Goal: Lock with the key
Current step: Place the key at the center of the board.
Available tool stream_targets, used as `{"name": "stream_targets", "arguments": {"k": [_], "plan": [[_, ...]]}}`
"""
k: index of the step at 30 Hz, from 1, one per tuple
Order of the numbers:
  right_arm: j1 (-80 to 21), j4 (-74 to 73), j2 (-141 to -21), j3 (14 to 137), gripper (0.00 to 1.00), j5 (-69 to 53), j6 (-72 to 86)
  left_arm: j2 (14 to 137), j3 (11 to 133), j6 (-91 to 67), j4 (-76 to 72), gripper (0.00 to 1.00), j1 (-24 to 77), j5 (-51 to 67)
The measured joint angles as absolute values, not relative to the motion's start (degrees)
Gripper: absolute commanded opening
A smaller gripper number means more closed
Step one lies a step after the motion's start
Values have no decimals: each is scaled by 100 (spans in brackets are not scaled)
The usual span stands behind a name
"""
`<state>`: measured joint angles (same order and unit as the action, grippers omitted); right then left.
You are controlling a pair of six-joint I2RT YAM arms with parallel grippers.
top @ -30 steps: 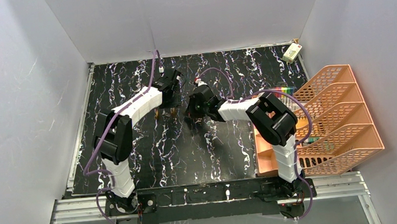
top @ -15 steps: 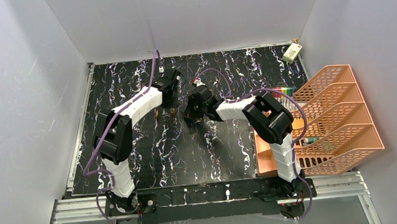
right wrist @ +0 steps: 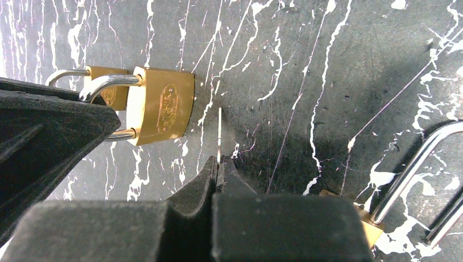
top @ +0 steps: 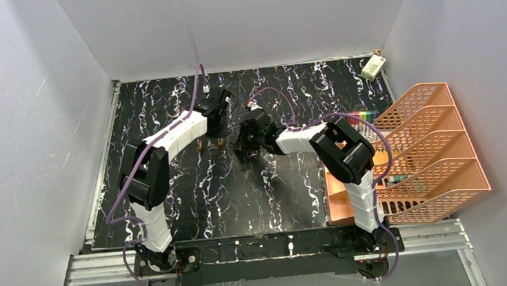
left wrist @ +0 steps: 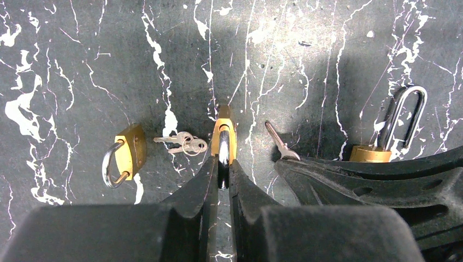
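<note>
Between pale walls (top: 21, 135), black marbled tabletop (top: 194, 203).

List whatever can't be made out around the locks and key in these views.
1. Right wrist: the key is edge-on in the right gripper; teeth unreadable, head hidden.
2. Left wrist: the held padlock is edge-on in the left gripper; keyhole unseen.
3. Left wrist: the long-shackle padlock has its body mostly behind the right gripper.
4. Top external: items under the grippers too small to identify.

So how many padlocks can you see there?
3: one padlock clamped in the left gripper, a second padlock on its left, a long-shackled padlock on its right. Others may be hidden.
</note>
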<state>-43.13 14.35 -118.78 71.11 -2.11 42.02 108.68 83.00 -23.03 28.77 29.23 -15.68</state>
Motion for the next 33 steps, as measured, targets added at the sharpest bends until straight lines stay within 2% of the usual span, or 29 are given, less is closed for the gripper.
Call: {"name": "stream_targets", "arguments": {"k": [33], "plan": [[-4313,1437,-11974,7275,0,-318,4204,10816,8287,-2379,3048,0,2923,-1428]]}}
